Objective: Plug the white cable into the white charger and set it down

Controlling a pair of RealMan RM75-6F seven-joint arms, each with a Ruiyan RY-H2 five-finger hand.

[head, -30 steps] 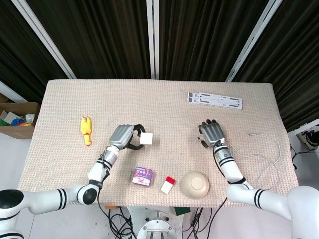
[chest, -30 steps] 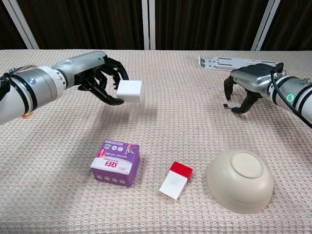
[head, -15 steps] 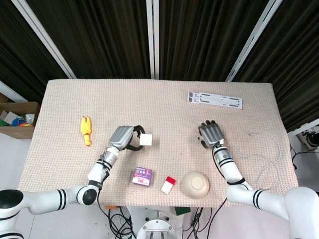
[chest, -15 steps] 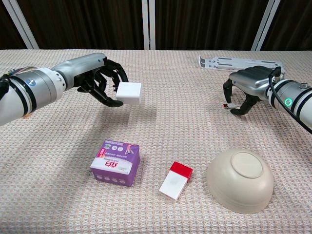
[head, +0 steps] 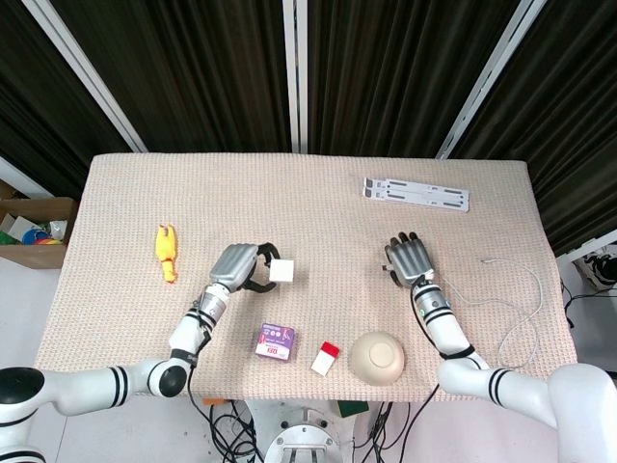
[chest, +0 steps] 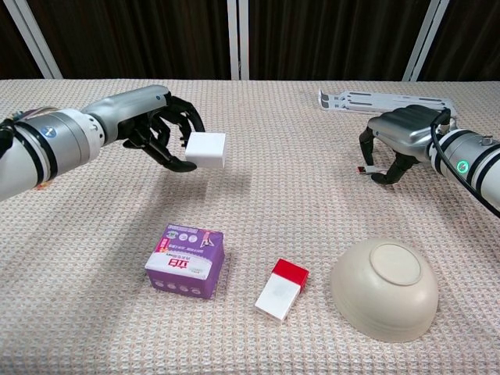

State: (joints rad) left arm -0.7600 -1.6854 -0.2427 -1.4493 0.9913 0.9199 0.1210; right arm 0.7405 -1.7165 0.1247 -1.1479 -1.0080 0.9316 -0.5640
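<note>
My left hand (chest: 160,125) holds the white charger (chest: 207,150), a small cube, in its fingertips above the table left of centre; the head view shows that hand (head: 239,266) and the charger (head: 281,271) too. My right hand (chest: 402,133) arches over the plug end (chest: 362,169) of the white cable, fingertips down at the cloth. Whether the plug is pinched I cannot tell. The thin white cable (head: 511,309) loops away from the right hand (head: 410,258) toward the table's right edge.
A purple box (chest: 186,262), a white block with a red end (chest: 281,291) and an overturned beige bowl (chest: 384,287) lie near the front edge. A white folding stand (chest: 383,100) sits at the back right. A yellow toy (head: 167,251) lies far left.
The right hand has shifted slightly over the plug, which stays on the cloth. The left hand and charger have barely moved.
</note>
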